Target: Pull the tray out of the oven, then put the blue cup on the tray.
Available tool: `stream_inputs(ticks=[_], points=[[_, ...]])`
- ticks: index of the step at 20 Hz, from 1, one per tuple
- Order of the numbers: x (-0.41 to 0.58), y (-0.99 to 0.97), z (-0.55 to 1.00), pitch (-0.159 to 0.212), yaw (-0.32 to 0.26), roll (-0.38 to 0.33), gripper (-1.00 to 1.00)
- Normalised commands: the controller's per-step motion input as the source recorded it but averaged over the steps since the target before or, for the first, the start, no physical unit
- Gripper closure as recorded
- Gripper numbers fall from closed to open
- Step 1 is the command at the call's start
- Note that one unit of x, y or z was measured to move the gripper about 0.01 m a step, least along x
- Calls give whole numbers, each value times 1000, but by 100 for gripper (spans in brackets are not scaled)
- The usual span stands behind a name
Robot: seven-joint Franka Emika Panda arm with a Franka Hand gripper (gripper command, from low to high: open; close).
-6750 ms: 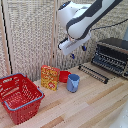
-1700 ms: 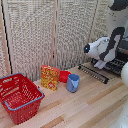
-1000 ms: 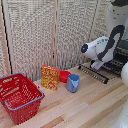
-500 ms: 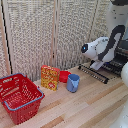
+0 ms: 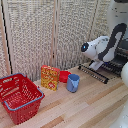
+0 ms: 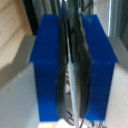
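The light-blue cup (image 5: 73,82) stands upright on the wooden table, left of the oven in the exterior view. My white arm covers most of the black oven (image 5: 123,54) at the exterior view's right. My gripper (image 5: 96,65) is low at the oven's front, above its barred drop-down door (image 5: 93,73), which lies open. In the wrist view my gripper (image 6: 70,70) is shut, and its blue pads (image 6: 47,70) press on a thin dark metal edge, the tray (image 6: 70,55). The rest of the tray is hidden behind my arm.
A red bowl (image 5: 64,76) sits just behind the cup, with a yellow-red cereal box (image 5: 50,77) beside it. A red wire basket (image 5: 20,97) stands at the exterior view's left. A slatted screen (image 5: 45,35) backs the table.
Since the oldest frame my arm has come down from above the bowl and cup to the oven's front. Over the last second it has barely moved.
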Motion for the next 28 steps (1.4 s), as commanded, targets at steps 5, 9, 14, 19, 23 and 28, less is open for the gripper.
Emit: stream_inputs(ticks=[5,9,14,19,23,28], points=[[439,938,-270,-3,-35,-21,100],[436,941,-254,0,-33,-21,100],[315,985,-297,-22,-5,-26,100],[329,968,-260,-22,-4,-30,100],[246,839,-58,-9,0,-70,100],[98,113,0,12,28,-18,-100]])
